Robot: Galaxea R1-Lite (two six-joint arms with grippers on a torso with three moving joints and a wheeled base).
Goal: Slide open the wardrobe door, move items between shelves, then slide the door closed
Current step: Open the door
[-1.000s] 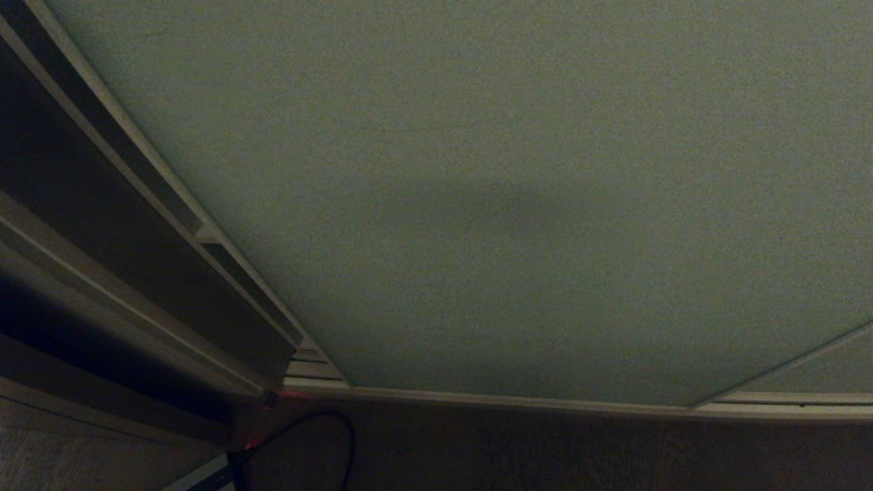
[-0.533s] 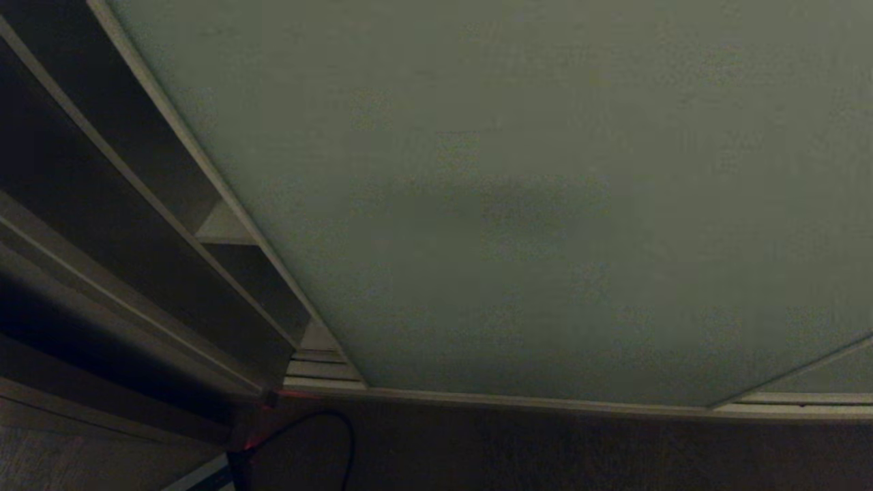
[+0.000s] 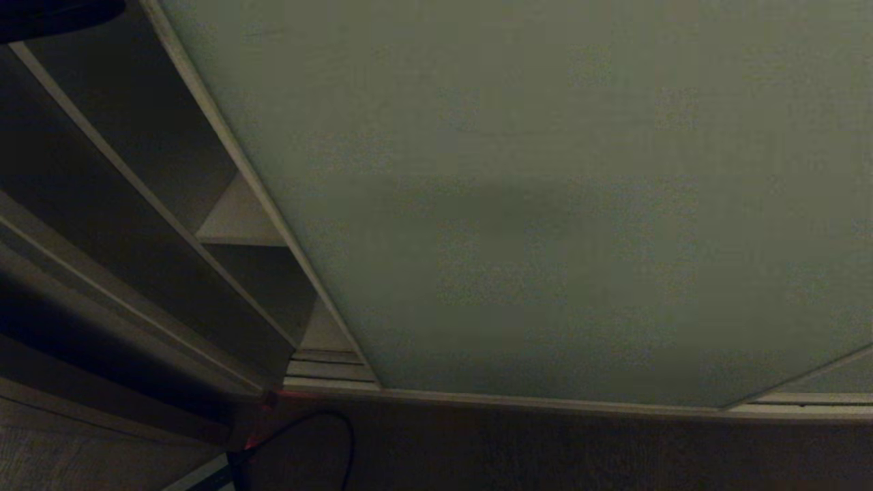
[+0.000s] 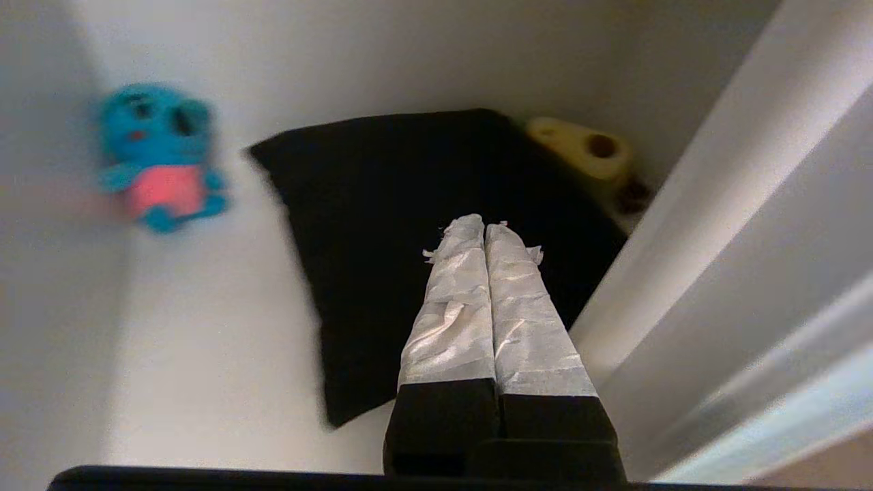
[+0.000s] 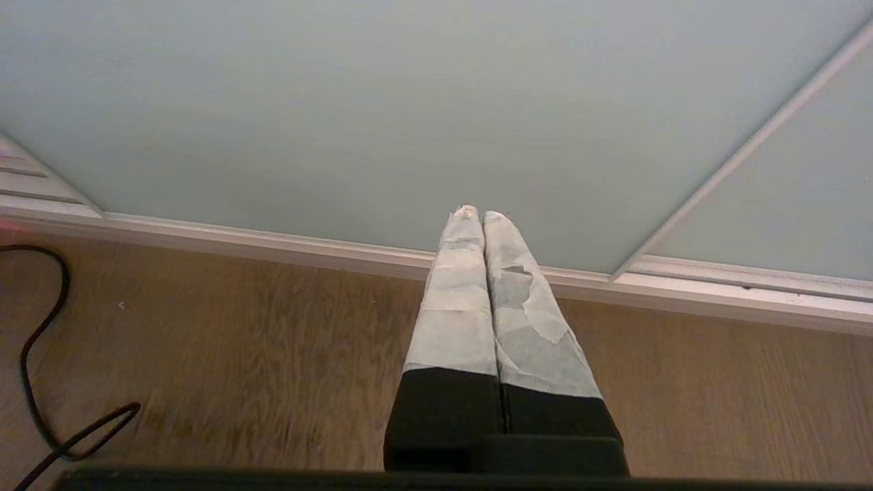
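- Filling most of the head view, the large flat pale grey-green sliding wardrobe door with its thin pale frame stands partly slid aside, leaving a narrow dim gap on its left
- Through that gap only slivers of the plain pale beige-grey shelves show; what lies on them is hidden from the head view
- A dark shape cut off at the top left corner of the head view is too dim to identify
- The left gripper, fingers wrapped in pale tape, is pressed closed and empty, pointing into the wardrobe above a dark square cushion lying flat on a shelf; its pattern cannot be made out
- A blurred blue-and-pink plush toy sits apart from the cushion near the back wall, and a pale yellow rounded object is half hidden behind the cushion's far corner
- The right gripper hangs closed and empty over the brown wood-grain floor, just before the door's silver floor rails
- A thin black cable loops across the floor
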